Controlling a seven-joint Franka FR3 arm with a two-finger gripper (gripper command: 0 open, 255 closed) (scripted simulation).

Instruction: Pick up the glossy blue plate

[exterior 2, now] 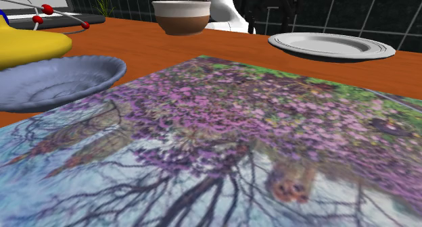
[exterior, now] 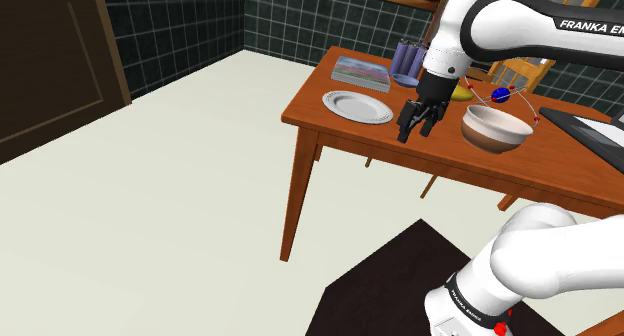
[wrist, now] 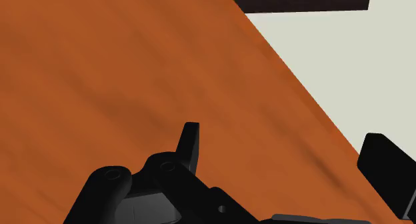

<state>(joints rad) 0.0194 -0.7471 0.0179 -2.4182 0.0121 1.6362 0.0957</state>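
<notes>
One pincer [exterior: 416,133] hangs from the white arm [exterior: 500,24] over the worktop [exterior: 308,109], tips down, between a white plate [exterior: 357,105] and a brown-and-white bowl [exterior: 495,127]. The blue plate [exterior: 404,80] lies just behind it, toward the far edge. Pale floor [exterior: 150,184] lies open past the near edge. The forearm reads "FRANKA E".

The second exterior view puts the blue plate at its left, just beside a flowery picture book [exterior 2: 237,138].

In the wrist view the fingers [wrist: 190,146] stand wide apart over bare worktop, gripping nothing. The worktop's edge runs diagonally beside one of them.
</notes>
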